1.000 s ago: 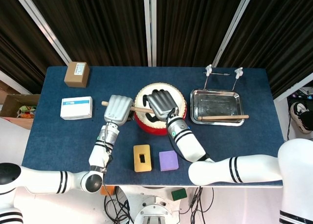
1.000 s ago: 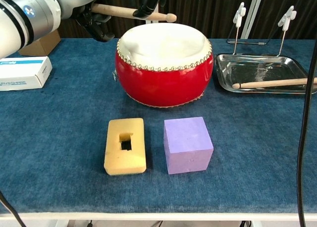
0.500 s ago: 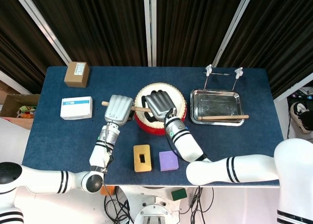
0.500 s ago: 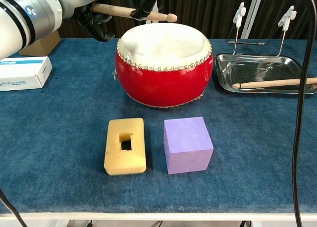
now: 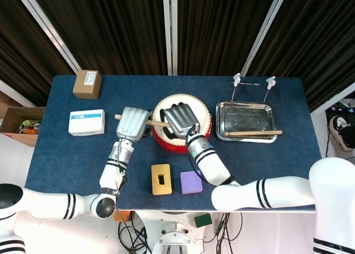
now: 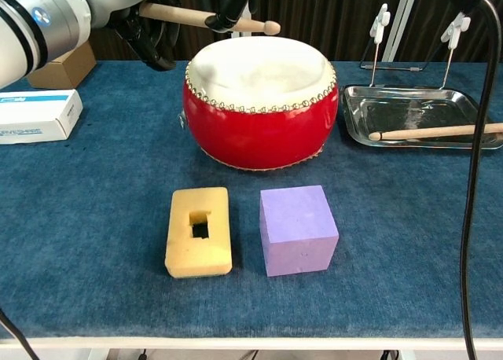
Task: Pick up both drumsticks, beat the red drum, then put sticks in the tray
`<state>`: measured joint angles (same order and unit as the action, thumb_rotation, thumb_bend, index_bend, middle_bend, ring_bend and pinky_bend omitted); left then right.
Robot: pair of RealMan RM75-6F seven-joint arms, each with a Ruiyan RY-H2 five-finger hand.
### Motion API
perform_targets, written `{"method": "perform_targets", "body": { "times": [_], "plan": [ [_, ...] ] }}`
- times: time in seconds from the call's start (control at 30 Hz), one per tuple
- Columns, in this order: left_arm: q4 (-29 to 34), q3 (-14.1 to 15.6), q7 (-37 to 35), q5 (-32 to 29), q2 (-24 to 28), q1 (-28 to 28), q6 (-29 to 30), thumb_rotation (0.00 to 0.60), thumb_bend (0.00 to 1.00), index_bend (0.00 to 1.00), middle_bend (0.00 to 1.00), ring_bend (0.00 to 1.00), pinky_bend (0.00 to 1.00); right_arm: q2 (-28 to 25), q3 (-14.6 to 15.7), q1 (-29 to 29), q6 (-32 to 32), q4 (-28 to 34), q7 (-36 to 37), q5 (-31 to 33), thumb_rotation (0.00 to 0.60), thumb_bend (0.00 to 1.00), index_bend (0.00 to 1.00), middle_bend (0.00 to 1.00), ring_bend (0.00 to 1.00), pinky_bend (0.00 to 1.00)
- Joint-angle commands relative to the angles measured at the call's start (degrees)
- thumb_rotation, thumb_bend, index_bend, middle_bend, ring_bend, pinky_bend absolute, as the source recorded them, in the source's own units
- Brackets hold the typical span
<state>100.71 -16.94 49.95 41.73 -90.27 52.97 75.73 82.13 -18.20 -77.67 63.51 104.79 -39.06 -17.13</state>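
L hand (image 5: 133, 123) sits just left of the red drum (image 6: 259, 104), back of hand facing up, forearm running down-left toward table's near edge. It grips a drumstick (image 6: 208, 17) held roughly level, tip out over the drum skin, not touching it. R hand (image 5: 180, 120) hovers over the drum top, back up, fingers pointing away from robot; forearm angles down-right. R hand holds the same drumstick. Second drumstick (image 5: 253, 133) lies in the metal tray (image 5: 222, 123) right of drum, far end over tray's right rim. Yellow sponge (image 6: 199, 232) and purple block (image 6: 298, 229) near front edge.
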Motion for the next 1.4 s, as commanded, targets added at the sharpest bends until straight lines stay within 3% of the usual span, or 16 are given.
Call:
{"method": "perform_targets", "body": {
  "times": [0.03,0.17,0.33,0.53,0.83,1.13,1.4],
  "plan": [
    [0.5,-0.06,0.4,-0.69,0.45,-0.09,0.34,0.6,0.08,0.35,0.46,0.56,0.99,-0.1,0.1,0.27,0.0,0.23,-0.02,-0.33,0.6,0.63,0.68,0.59,0.34,0.35],
    [0.47,0.1,-0.13,-0.85,0.72,-0.44,0.42,0.6,0.05,0.27,0.36,0.47,0.87,-0.57,0.58,0.85,0.0,0.6,-0.32,-1.08,0.6,0.63,0.68,0.59,0.35,0.36],
    [0.64,0.13,-1.01,-1.67,1.35,-0.91,-0.14,0.6,0.02,0.19,0.27,0.35,0.6,-1.33,0.94,1.99,0.18,1.27,0.2,-2.46,0.6,0.64,0.69,0.6,0.36,0.36],
    [0.98,0.21,-1.21,-2.11,1.94,-1.26,0.24,0.6,0.0,0.14,0.19,0.25,0.44,-2.76,1.26,3.57,-0.09,2.4,1.18,-4.14,0.6,0.65,0.7,0.61,0.36,0.36],
    [0.97,0.77,-4.47,-1.81,4.9,-4.18,1.37,0.6,0.0,0.11,0.18,0.22,0.38,-9.13,3.67,8.05,-0.96,6.44,2.9,-7.69,0.6,0.65,0.71,0.62,0.36,0.36],
    [-0.45,2.86,-12.14,-0.53,10.53,-11.19,2.67,0.6,0.0,0.11,0.18,0.22,0.38,-23.19,10.24,20.12,-1.69,11.22,10.54,-21.39,0.6,0.66,0.73,0.63,0.38,0.36],
    [-2.42,4.4,-19.57,1.04,13.58,-17.4,3.62,0.6,0.0,0.11,0.18,0.22,0.38,-33.49,16.04,30.55,-5.12,9.12,19.7,-30.76,0.6,0.67,0.74,0.63,0.38,0.36]
  ]
}}
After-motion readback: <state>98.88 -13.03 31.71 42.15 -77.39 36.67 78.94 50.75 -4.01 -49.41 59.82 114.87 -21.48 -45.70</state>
